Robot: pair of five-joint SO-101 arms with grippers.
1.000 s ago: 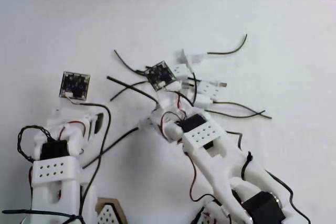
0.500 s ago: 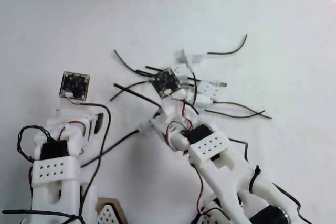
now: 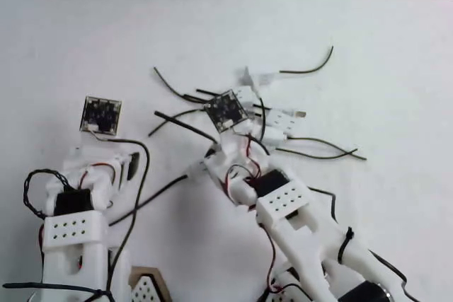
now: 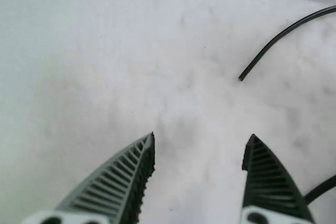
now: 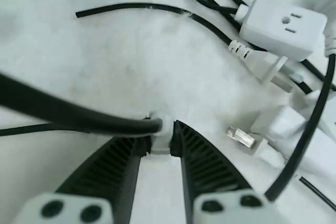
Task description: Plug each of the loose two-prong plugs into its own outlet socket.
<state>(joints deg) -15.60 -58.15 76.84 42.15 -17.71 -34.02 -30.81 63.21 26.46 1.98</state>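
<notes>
Right fingers (image 5: 197, 153) are pinched shut on a small white plug body (image 5: 159, 139) at the end of a thick black cord (image 5: 79, 111), low over the desk (image 5: 121, 61) near the middle of the high view. I take it for a plug, though its prongs are hidden in the grip, so I can't be sure. Left fingers (image 4: 134, 174) gape wide over bare desk at the lower left of the high view, holding nothing, with a thin wire end (image 4: 241, 77) nearby. As far as I can judge, nothing is mated yet. The white socket (image 5: 281, 27) at the upper right of the right wrist view shows empty slots. A loose plug (image 5: 262, 65) lies just beside it with its prongs bare. Another bare prong (image 5: 242, 137) lies close to my grip. Every pairing is left to do, starting with the held piece.
</notes>
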